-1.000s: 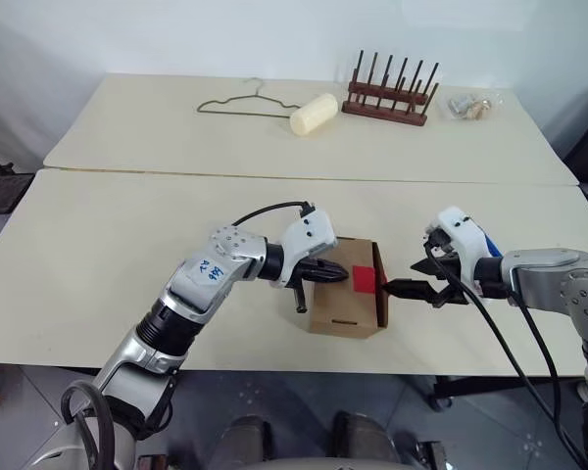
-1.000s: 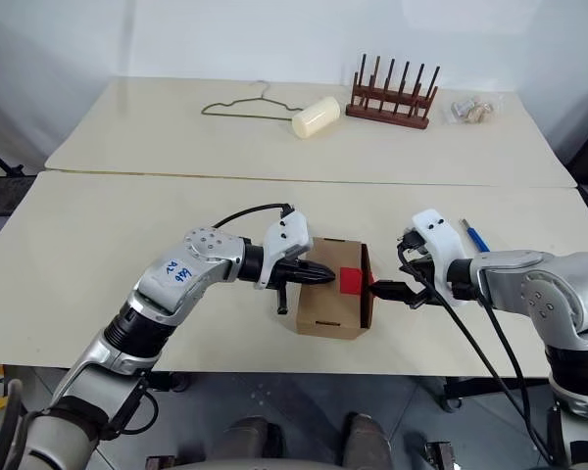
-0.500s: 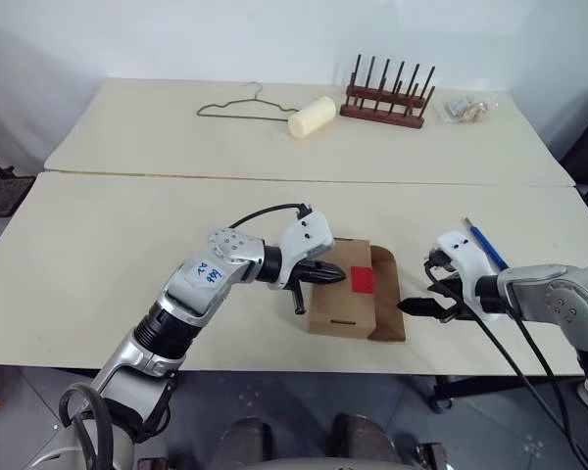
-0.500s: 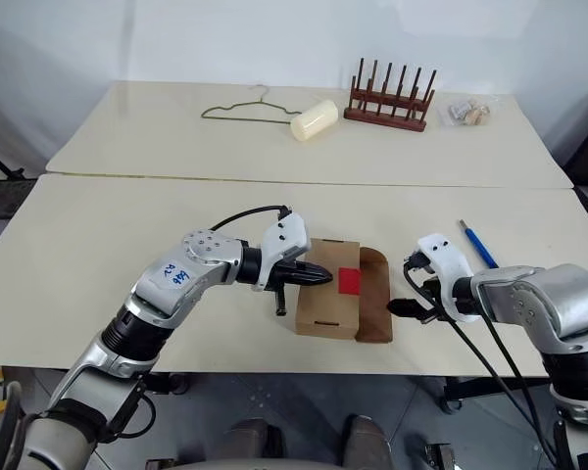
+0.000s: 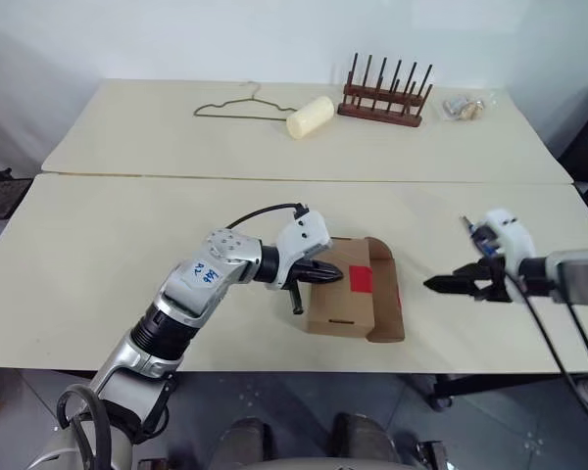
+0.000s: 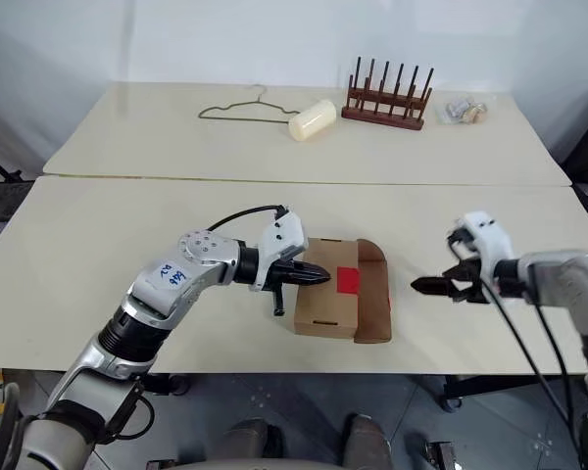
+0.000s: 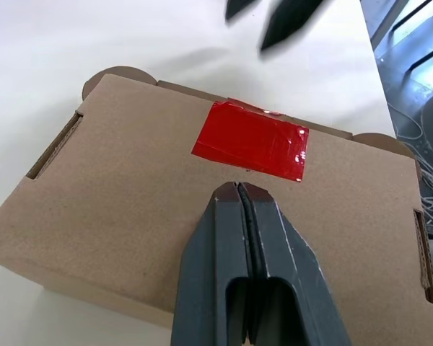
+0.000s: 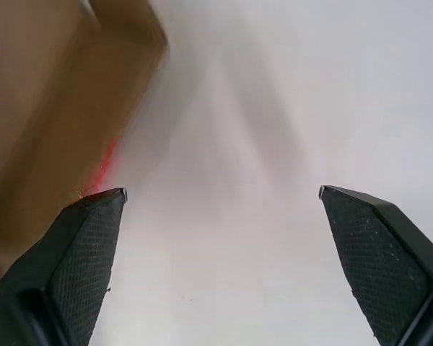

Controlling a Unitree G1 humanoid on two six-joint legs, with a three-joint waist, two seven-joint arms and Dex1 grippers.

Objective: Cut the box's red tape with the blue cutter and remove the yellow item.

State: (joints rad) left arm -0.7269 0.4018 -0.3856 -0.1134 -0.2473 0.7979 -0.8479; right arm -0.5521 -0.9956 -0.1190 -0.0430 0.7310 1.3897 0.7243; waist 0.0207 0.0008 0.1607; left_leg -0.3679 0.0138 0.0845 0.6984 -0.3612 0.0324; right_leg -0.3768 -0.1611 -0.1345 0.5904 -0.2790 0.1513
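Two cream-topped tables (image 5: 98, 245) stood end to end before a pale wall. On the far table, from left to right, lay a thin wire hanger (image 5: 243, 106), a pale cream cylinder roll (image 5: 311, 116), a dark wooden peg rack (image 5: 389, 95) and a small clear bag of pale bits (image 5: 467, 104). On the near table the left gripper (image 7: 242, 189) had its two black fingers pressed together, holding nothing; their tips rested on or just over the top of the small brown cardboard box (image 5: 345, 305), close beside the red tape (image 7: 250, 139), and contact could not be settled. Red tape was a bright square patch on the box's top face, near the edge on the robot's right. At that edge a brown flap (image 5: 385, 294) stood swung outward, with the end open; the inside was not visible, and the yellow item could not be seen in it. Right of the box was bare tabletop, then the right gripper (image 6: 434, 286), well apart from the box, fingers spread wide, gripping nothing, tips pointed toward the open flap. In the right wrist view the two dark textured pads (image 8: 86, 245) stood far apart with only table between them and a blurred brown flap at one side. A bit of blue showed behind the right wrist; whether it was the cutter could not be told.
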